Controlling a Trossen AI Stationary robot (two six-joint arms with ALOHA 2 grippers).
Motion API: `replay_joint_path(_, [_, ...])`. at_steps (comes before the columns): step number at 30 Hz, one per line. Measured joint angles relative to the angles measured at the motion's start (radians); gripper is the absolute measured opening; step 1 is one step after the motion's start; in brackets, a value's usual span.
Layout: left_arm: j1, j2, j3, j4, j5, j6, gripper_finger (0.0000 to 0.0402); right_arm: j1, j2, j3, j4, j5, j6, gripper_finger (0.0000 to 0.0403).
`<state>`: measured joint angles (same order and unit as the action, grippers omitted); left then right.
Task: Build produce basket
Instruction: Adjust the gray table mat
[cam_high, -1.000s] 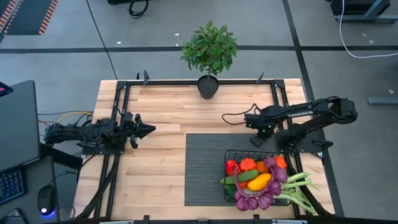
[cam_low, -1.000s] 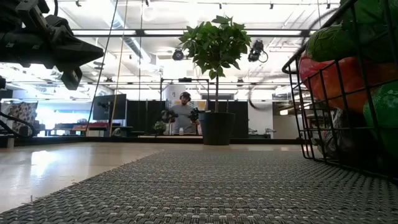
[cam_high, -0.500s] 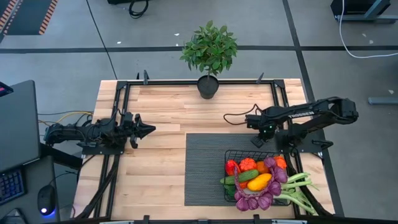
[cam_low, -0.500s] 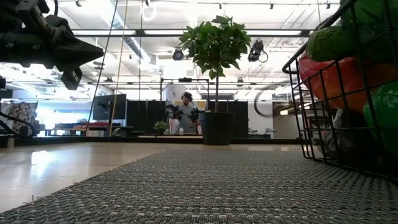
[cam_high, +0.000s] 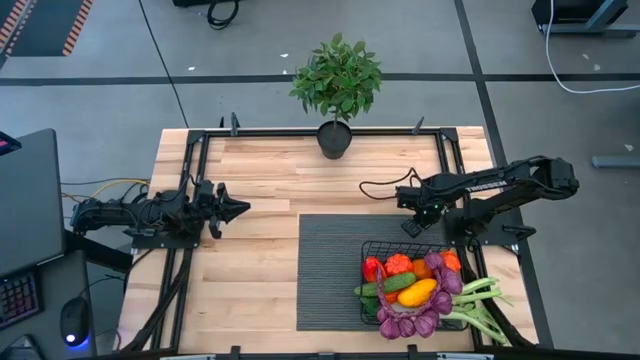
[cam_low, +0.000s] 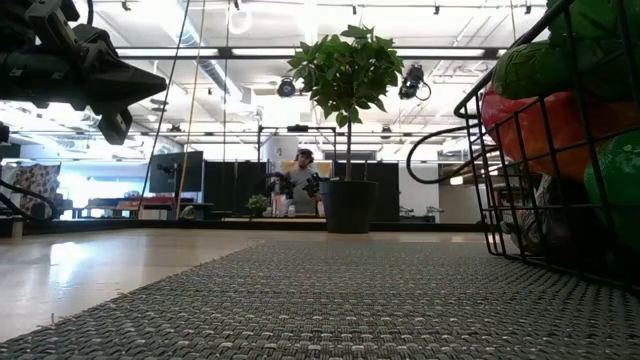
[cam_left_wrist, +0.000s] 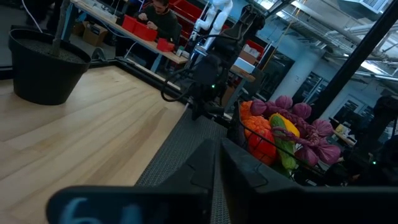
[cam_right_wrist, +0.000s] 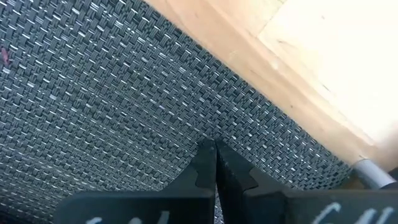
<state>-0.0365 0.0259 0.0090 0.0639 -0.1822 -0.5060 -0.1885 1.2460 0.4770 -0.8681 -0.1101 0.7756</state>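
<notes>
A: Surface? Light wooden slatted table (cam_high: 260, 180) with a dark ribbed woven mat (cam_high: 330, 270) on its right half; a potted green plant (cam_high: 336, 85) stands at the far edge.

B: And the load?

A: The black wire-mesh rectangular basket (cam_high: 372, 250) sits on the mat's near right corner, heaped with assorted toy fruits and vegetables (cam_high: 415, 290); green stalks hang over its right side.

B: Your grippers?

A: My right gripper (cam_high: 408, 229) is just beyond the basket above the mat, fingers pressed together, holding nothing. My left gripper (cam_high: 240, 208) waits over bare wood at the left, likewise closed and empty.
</notes>
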Motion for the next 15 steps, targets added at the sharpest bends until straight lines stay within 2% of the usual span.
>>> replay_joint_path(15, [0.0, 0.0, 0.0, 0.0, 0.0, 0.0, 0.0035, 0.066, 0.001, -0.003, 0.027, -0.012, 0.036, 0.0007])
